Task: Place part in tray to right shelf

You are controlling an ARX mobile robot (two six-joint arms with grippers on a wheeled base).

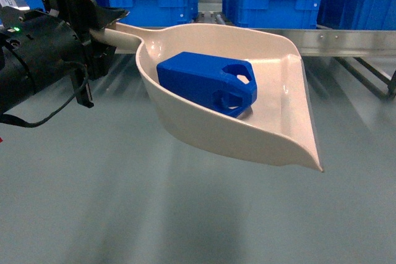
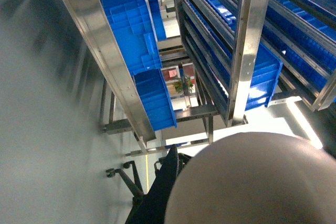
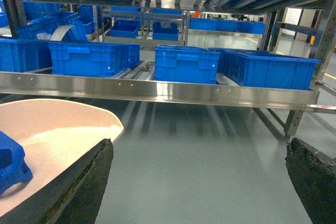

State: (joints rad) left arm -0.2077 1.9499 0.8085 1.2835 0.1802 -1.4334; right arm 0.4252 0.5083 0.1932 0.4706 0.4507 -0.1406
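My left gripper [image 1: 105,32] clamps tray [image 1: 278,134] handle; part [image 1: 207,83] lies inside. My right gripper [image 3: 197,182] fingers spread wide, empty, well short of shelf [image 3: 157,90].

The part [image 1: 207,83] lies inside the tray [image 1: 291,122], whose handle runs left into the left gripper [image 1: 102,32], held above the floor [image 1: 124,208], with the right shelf [image 1: 346,40] and its crates [image 1: 272,5] far behind.
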